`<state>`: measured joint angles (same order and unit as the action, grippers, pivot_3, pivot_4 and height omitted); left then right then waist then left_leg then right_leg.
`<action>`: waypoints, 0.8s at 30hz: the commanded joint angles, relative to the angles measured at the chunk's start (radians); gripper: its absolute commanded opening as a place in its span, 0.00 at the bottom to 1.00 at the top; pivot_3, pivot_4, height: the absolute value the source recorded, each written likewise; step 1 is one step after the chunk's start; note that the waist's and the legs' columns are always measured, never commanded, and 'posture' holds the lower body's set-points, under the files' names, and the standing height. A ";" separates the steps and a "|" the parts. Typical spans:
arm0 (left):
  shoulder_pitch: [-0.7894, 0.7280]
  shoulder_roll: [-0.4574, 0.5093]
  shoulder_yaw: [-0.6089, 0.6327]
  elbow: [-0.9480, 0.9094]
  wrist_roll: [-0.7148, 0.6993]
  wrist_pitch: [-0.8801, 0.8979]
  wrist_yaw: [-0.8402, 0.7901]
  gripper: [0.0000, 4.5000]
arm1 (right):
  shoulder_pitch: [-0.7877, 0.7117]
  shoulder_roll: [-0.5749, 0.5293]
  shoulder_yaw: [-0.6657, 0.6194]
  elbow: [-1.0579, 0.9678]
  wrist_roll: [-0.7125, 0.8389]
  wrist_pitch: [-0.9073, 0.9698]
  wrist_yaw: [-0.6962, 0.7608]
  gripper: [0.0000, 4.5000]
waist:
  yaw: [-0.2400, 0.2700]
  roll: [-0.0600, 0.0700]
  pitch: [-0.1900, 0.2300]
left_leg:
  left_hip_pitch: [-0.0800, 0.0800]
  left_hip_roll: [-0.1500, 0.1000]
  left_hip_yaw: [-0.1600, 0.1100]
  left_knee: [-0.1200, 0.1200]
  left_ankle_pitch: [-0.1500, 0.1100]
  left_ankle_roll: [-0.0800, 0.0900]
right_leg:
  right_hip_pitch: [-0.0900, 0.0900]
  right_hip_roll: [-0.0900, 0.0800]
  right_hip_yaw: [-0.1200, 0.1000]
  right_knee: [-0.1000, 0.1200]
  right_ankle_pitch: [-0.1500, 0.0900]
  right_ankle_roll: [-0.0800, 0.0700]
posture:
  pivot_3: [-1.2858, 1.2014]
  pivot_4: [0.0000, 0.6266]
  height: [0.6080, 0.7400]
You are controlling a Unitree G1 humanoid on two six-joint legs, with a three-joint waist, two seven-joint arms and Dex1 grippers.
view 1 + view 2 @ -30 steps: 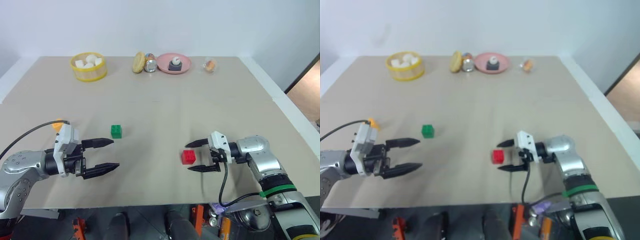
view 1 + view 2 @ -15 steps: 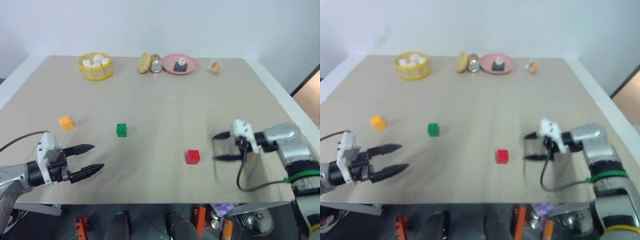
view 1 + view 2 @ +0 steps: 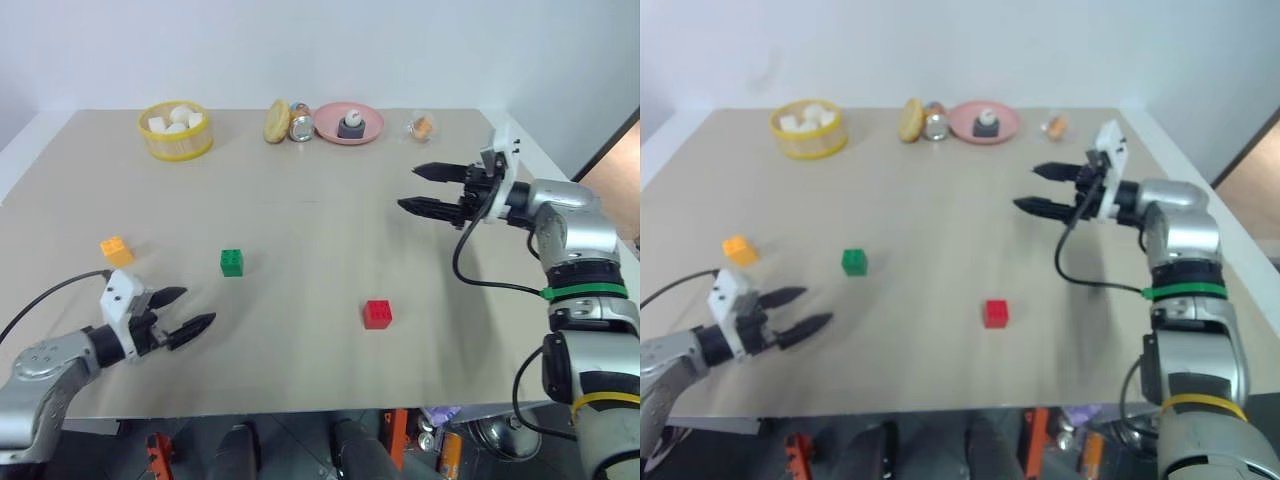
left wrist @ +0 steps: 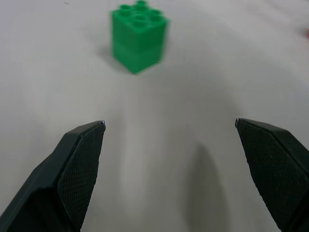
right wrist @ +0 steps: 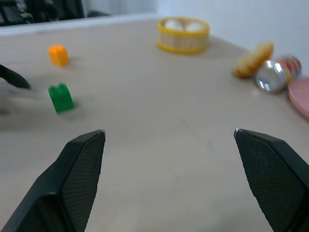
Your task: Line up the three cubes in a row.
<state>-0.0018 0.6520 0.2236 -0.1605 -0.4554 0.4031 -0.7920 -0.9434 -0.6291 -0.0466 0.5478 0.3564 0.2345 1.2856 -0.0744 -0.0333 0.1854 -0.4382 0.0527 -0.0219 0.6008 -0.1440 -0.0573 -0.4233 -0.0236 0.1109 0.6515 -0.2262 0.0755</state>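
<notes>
Three studded cubes lie apart on the tan table (image 3: 330,220): an orange-yellow cube (image 3: 116,249) at the left, a green cube (image 3: 232,262) to its right, and a red cube (image 3: 378,313) nearer the front middle. My left gripper (image 3: 190,311) is open and empty, low over the table's front left, pointing toward the green cube (image 4: 139,41) with a gap between them. Raised above the table's right side, my right gripper (image 3: 418,189) is open and empty, well behind and to the right of the red cube. The right wrist view takes in the green cube (image 5: 61,98) and the orange-yellow cube (image 5: 59,55).
Along the far edge stand a yellow basket (image 3: 176,133) of white lumps, a biscuit-like disc (image 3: 277,122), a shiny can (image 3: 300,124), a pink plate (image 3: 348,124) with a small dark item, and a small wrapped object (image 3: 422,127). The table's right edge (image 3: 590,215) runs beside my right arm.
My right gripper has lifted away from beside the red cube, up and toward the far right. My left gripper has dropped lower and drawn toward the front left. The cubes have stayed put.
</notes>
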 commanded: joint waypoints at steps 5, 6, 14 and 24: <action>-0.087 -0.059 -0.061 0.069 0.065 -0.053 0.043 1.00 | 0.154 0.030 0.012 -0.369 0.105 0.153 -0.018 0.99 | 0.010 0.000 0.000 | -0.001 -0.001 -0.001 0.000 0.000 -0.001 | 0.001 0.000 0.000 0.000 -0.001 0.002 | 0.52 0.24 1.00; -0.099 -0.063 -0.067 0.086 0.070 -0.060 0.037 1.00 | 0.174 0.032 0.016 -0.402 0.110 0.166 -0.023 0.99 | 0.011 0.000 0.000 | -0.001 -0.001 -0.002 0.001 0.000 -0.001 | 0.001 0.000 0.000 0.000 0.000 0.002 | 0.52 0.24 1.00; -0.252 -0.051 -0.112 0.306 0.106 -0.134 -0.071 1.00 | 0.228 0.037 0.014 -0.493 0.136 0.208 -0.070 0.99 | 0.016 0.000 0.000 | 0.000 -0.001 -0.001 0.003 0.003 0.001 | 0.002 0.000 0.000 0.000 0.004 -0.002 | 0.52 0.24 1.00; -0.522 -0.074 -0.204 0.575 0.166 -0.205 -0.219 1.00 | 0.234 0.041 0.010 -0.525 0.159 0.223 -0.102 0.99 | 0.027 0.000 0.000 | -0.001 -0.001 -0.001 0.003 0.009 0.001 | 0.001 -0.001 -0.001 0.000 0.010 -0.003 | 0.52 0.24 1.00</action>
<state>-0.4934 0.5805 0.0314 0.4133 -0.2933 0.2144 -0.9873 -0.7035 -0.5830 -0.0101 0.0605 0.4898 0.4602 1.1908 -0.0476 -0.0335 0.1851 -0.4395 0.0517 -0.0227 0.6037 -0.1342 -0.0555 -0.4224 -0.0242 0.1101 0.6515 -0.2159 0.0728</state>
